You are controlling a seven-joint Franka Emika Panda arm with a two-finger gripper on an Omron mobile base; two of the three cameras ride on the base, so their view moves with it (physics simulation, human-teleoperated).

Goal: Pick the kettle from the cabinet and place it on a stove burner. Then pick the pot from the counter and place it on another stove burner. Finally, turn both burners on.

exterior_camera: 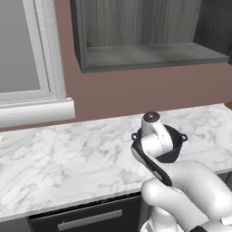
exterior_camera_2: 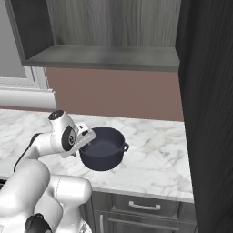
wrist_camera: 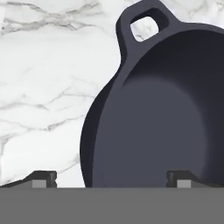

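White marble counter point(exterior_camera: 68, 158) runs across both base views below a pink-brown wall, with a window frame point(exterior_camera: 41, 81) at the left and one doorless grey cabinet point(exterior_camera: 149, 54) hanging above, its single shelf bare. Beneath the counter edge sit dark drawers with bar handles point(exterior_camera_2: 143, 205).

From its bulky white base joints, the arm bends forward and down over the counter, its wrist tilted so that the hand leans onto the near rim of the pot point(exterior_camera_2: 103, 148).

One pot stands upright on the counter, mouth up, round and lidless. Two loop handles point(exterior_camera_2: 124, 147) stick out on opposite sides, their line running roughly left to right along the counter.

In the hand view the gripper point(wrist_camera: 111, 177) has its jaws spread wide: one finger tip lies outside the pot wall over the marble, the other inside the bowl, straddling the rim without clamping it.
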